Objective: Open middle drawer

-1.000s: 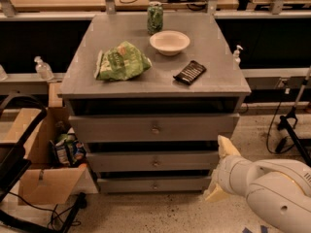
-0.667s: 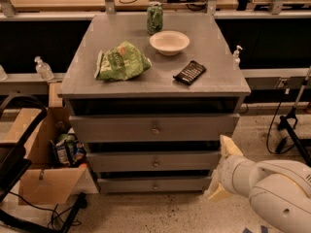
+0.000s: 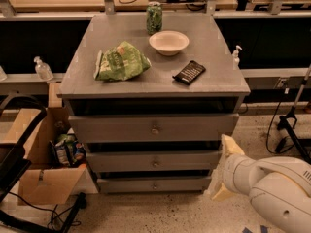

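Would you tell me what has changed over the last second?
The gripper, open beside the cabinet's lower right corner, drifted very slightly rightward in the picture; it took hold of nothing. The middle drawer stayed shut, and the bowl and chip bag did not move.

**Inspector A:** Tabletop (image 3: 214,47)?
**Inspector B:** Green bag (image 3: 121,62) front left. White bowl (image 3: 168,42) behind it, to the right. Green can (image 3: 154,18) just beyond the bowl. Black wrapper (image 3: 189,72) front right. All apart.
**Inspector A:** Floor (image 3: 146,212)?
**Inspector B:** Open cardboard box (image 3: 43,183) at left, snack packs (image 3: 68,152) inside. Hand (image 3: 221,169) low right, fingers (image 3: 229,147) spread.
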`<action>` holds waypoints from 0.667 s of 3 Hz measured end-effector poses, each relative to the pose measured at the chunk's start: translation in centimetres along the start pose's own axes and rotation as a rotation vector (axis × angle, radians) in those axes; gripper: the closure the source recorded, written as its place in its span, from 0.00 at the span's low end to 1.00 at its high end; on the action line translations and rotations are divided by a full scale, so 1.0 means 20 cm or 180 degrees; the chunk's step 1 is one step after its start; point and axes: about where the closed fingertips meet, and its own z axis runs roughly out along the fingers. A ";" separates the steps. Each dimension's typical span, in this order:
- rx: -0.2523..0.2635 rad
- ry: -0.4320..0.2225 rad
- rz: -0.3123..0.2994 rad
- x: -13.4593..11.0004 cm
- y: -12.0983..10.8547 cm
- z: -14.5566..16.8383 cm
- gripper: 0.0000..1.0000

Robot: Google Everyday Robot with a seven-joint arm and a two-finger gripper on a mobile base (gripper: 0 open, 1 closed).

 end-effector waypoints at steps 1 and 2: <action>-0.0132 0.0213 0.0067 0.10 0.01 0.16 0.00; -0.0258 0.0235 0.0248 0.13 0.09 0.38 0.00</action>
